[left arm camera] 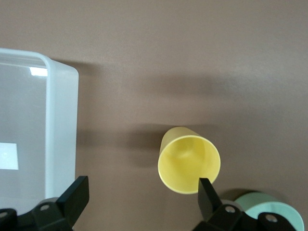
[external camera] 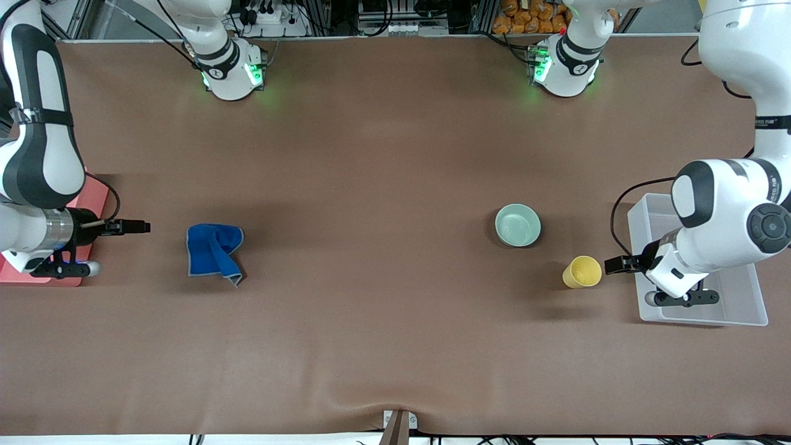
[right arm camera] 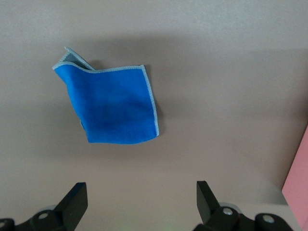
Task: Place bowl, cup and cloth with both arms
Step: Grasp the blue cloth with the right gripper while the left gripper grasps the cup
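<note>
The pale mint-green bowl (external camera: pixel 518 225) sits on the brown table toward the left arm's end; part of it shows in the left wrist view (left arm camera: pixel 269 207). The yellow cup (external camera: pixel 581 272) stands beside it, nearer the front camera, and shows in the left wrist view (left arm camera: pixel 188 160). My left gripper (external camera: pixel 615 264) (left arm camera: pixel 142 190) is open and empty, between the cup and the clear bin. The folded royal-blue cloth (external camera: pixel 213 251) (right arm camera: pixel 111 105) lies toward the right arm's end. My right gripper (external camera: pixel 139 227) (right arm camera: pixel 142 195) is open and empty, beside the cloth and apart from it.
A large clear plastic bin (external camera: pixel 735 309) (left arm camera: pixel 29 139) stands at the left arm's end of the table, under that arm's wrist. A pink bin (external camera: pixel 93 204) (right arm camera: pixel 298 178) lies at the right arm's end, under that arm.
</note>
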You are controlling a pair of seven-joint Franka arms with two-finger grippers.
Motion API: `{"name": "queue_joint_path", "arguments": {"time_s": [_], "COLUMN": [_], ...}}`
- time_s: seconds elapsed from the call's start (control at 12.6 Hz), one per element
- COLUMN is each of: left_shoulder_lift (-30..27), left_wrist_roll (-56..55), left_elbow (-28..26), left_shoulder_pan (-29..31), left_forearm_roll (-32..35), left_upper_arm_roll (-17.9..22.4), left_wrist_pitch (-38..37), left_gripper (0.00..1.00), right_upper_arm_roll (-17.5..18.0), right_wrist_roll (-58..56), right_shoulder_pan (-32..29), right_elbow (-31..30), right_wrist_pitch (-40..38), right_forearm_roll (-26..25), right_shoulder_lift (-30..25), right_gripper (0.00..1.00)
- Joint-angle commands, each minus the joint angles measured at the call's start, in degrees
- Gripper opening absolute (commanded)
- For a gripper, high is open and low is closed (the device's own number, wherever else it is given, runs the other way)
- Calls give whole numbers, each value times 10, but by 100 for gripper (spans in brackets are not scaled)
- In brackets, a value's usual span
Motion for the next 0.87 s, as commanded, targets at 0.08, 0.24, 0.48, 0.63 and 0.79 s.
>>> {"name": "queue_joint_path", "arguments": {"time_s": [0.08,0.24,0.48,0.63,0.79], "left_shoulder_lift": [30,47,66,62,63], "left_wrist_roll": [-26,-38,-69,-60,-57], "left_elbow": [-8,-14,-21,-30,-30], "left_shoulder_pan": [-3,-5,-25,-21,-21], "left_forearm_roll": [-4,-4,3,5,5], "left_upper_arm_roll": [-3,-3,-3,-3,-3], "left_wrist_pitch": [46,71,86,86,86], "left_gripper": [100,100,77,47,2], "right_upper_arm_roll": [8,9,10,10,11], "right_wrist_roll": [-12,-32,-52,-51,-51], "right_shoulder_pan": [26,28,33,42,43], "right_elbow": [-70,-113,-178,-204,-226], "right_wrist_pitch": [107,156,238,274,305], "right_forearm_roll": [2,2,3,5,11], "right_shoulder_lift": [-14,-22,-40,-44,-48], "right_gripper": [100,100,100,100,100]}}
